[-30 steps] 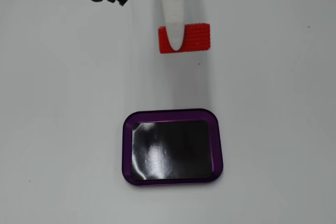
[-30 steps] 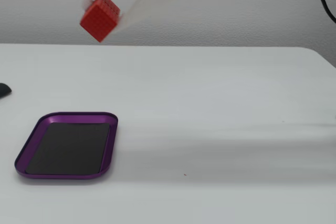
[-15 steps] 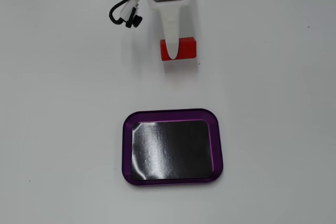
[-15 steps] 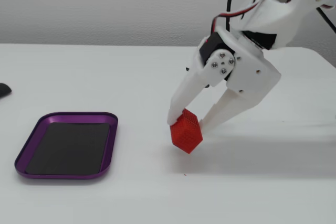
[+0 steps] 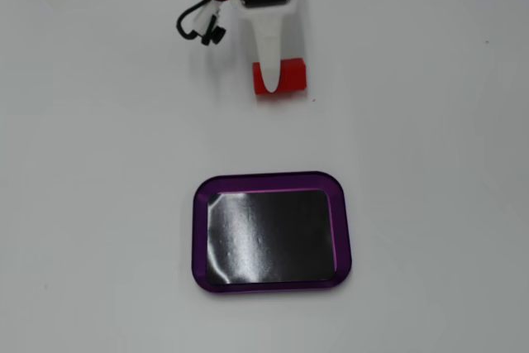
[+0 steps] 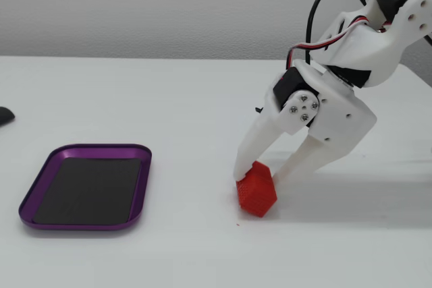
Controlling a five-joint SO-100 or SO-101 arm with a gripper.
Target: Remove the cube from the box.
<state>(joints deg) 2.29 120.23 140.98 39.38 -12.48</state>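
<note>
The red cube (image 5: 291, 74) lies outside the box, on the white table beyond the tray's far side in a fixed view. In the other fixed view the cube (image 6: 257, 195) sits tilted on an edge at table level, to the right of the tray. My white gripper (image 6: 262, 173) straddles it, with one fingertip (image 6: 243, 168) against its left top and the other against its right side. From above, the gripper (image 5: 271, 80) covers the cube's middle. The box (image 5: 273, 178) is a purple-rimmed tray with a black bottom and holds nothing; it also shows at the left (image 6: 30, 202).
Black and red cables (image 5: 202, 18) hang beside the arm. A small dark object (image 6: 4, 115) lies at the left edge of the table. The table surface is plain white.
</note>
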